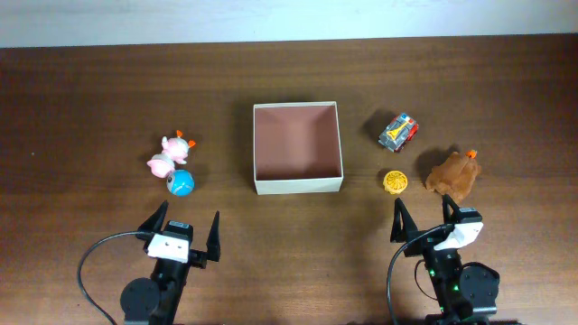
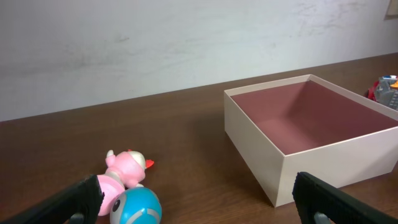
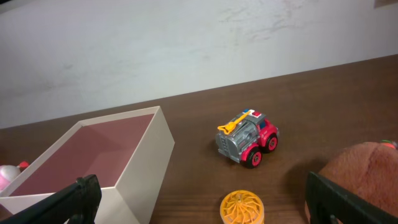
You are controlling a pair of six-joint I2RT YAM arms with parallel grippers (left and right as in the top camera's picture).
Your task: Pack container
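Note:
The container (image 1: 298, 184) is a square shallow cardboard box, cream outside and pinkish-brown inside, empty, at the table's middle; it also shows in the left wrist view (image 2: 311, 155) and the right wrist view (image 3: 149, 162). Left of it lie a pink toy (image 1: 169, 153) (image 2: 121, 171) and a blue ball (image 1: 181, 183) (image 2: 137, 208). Right of it lie a red and grey toy truck (image 1: 399, 131) (image 3: 247, 138), a yellow wheel (image 1: 396, 181) (image 3: 243, 208) and a brown plush (image 1: 454, 171) (image 3: 364, 171). My left gripper (image 1: 184, 233) (image 2: 199, 205) and right gripper (image 1: 423, 219) (image 3: 205, 205) are open and empty near the front edge.
The dark wooden table (image 1: 90, 99) reaches back to a white wall (image 2: 155, 43). Black cables (image 1: 90, 262) loop beside both arm bases at the front.

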